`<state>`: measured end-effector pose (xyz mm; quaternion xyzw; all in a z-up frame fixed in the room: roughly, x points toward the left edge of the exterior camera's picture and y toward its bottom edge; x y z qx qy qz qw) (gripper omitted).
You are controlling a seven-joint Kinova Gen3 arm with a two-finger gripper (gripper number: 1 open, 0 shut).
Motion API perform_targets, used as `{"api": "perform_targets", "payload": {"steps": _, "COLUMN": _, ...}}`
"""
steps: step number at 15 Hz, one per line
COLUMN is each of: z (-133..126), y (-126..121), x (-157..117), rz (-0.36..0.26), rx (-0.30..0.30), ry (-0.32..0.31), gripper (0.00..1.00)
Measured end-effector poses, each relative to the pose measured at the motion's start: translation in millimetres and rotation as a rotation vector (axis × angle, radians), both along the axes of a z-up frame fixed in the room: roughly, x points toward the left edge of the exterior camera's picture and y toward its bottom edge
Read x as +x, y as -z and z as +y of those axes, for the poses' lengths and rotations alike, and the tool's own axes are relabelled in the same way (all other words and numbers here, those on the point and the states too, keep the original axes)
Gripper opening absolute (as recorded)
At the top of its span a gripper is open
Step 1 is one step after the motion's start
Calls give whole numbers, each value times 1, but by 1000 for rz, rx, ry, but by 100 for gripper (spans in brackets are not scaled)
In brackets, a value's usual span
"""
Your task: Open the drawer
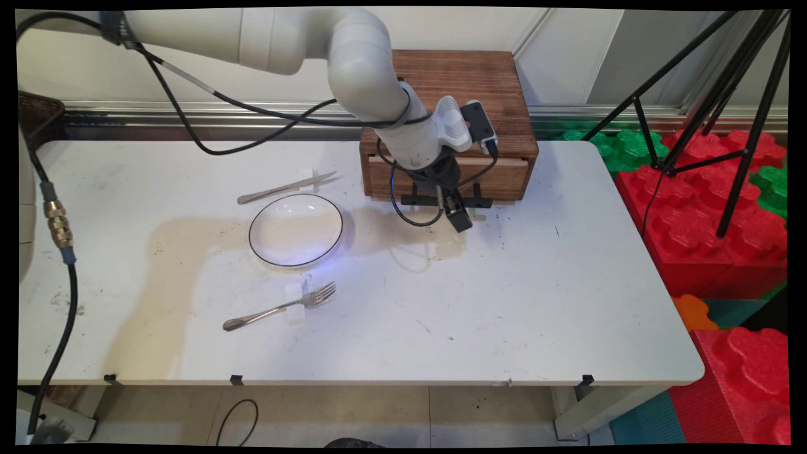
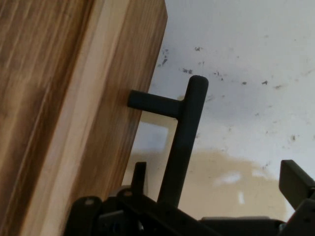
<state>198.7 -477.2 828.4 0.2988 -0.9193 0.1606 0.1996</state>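
Observation:
A brown wooden drawer box [image 1: 466, 94] stands at the table's back, its drawer front [image 2: 74, 123] carrying a black bar handle [image 2: 189, 132]. My gripper [image 1: 459, 217] reaches down in front of that drawer at the handle [image 1: 419, 202]. In the hand view the gripper [image 2: 216, 177] is open, and the handle's bar runs between its two fingers [image 2: 295, 179], closer to the left one. Neither finger visibly presses on the bar. The drawer appears closed or nearly so.
A white bowl with a dark rim [image 1: 296, 229] sits left of the box. A knife [image 1: 287, 186] lies behind it and a fork [image 1: 280, 308] in front. A black tripod [image 1: 725, 94] and red and green foam blocks [image 1: 712, 214] stand to the right of the table.

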Motion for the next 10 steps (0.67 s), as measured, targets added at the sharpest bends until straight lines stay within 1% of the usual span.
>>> {"api": "perform_targets", "payload": {"steps": 5, "z": -6, "y": 11, "x": -5, "rz": -6, "rx": 30, "ry": 5, "gripper": 100}}
{"api": "perform_targets", "payload": {"steps": 10, "z": 0, "y": 14, "x": -13, "rz": -4, "rx": 63, "ry": 2, "gripper": 100}}
